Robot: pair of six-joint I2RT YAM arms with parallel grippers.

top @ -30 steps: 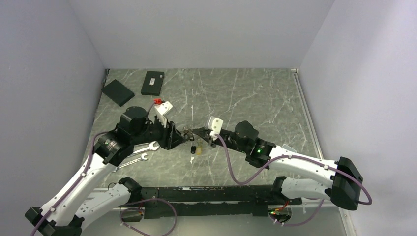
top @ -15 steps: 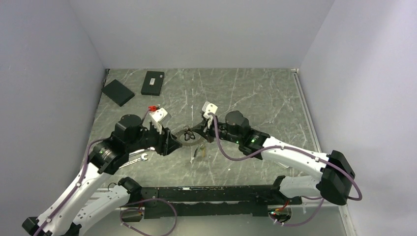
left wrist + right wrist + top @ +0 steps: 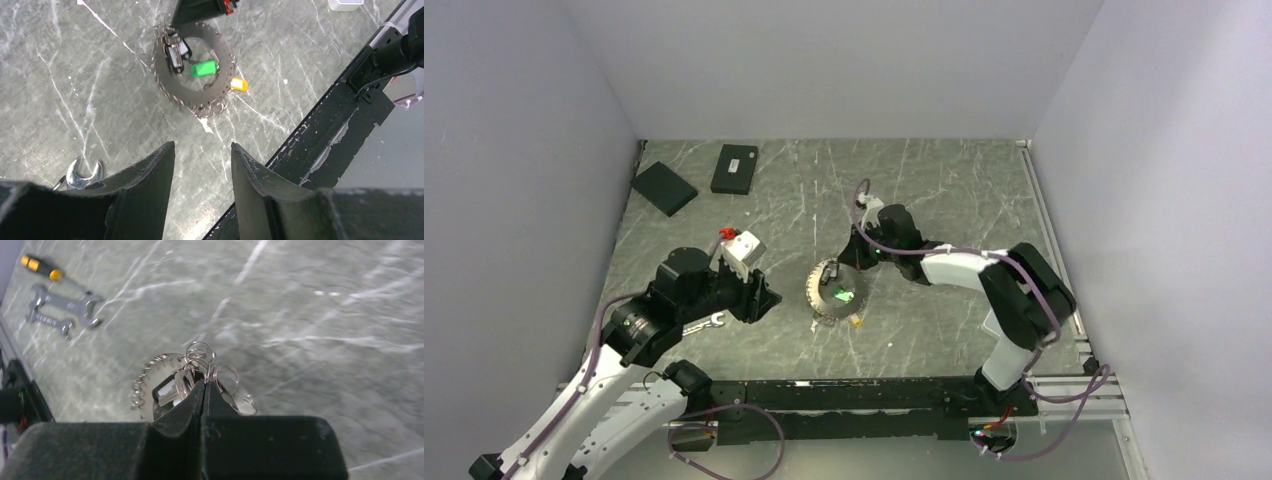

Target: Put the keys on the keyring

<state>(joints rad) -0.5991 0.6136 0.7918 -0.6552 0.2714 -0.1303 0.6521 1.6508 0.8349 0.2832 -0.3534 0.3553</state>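
Observation:
The keyring [image 3: 832,294], a dark toothed ring with a green tag [image 3: 203,67], hangs from my right gripper, close to the table; it also shows in the left wrist view [image 3: 220,95] and the right wrist view [image 3: 142,380]. A bunch of silver keys [image 3: 170,388] on small wire rings rests on its far edge. My right gripper [image 3: 852,263] is shut on that bunch [image 3: 173,49], low over the ring. A small orange piece [image 3: 239,84] lies beside the ring. My left gripper [image 3: 769,298] is open and empty [image 3: 200,150], left of the ring.
Two silver wrenches [image 3: 62,305] lie left of the ring, one partly under my left arm [image 3: 710,321]. A small orange-handled tool [image 3: 42,267] lies beyond them. Two flat black boxes [image 3: 664,187] [image 3: 735,168] sit at the far left. The black front rail [image 3: 350,110] is close.
The ring was held up between both grippers; now only my right gripper holds it, close to the table. My left gripper has let go and pulled back left. My right arm has swung to the far side.

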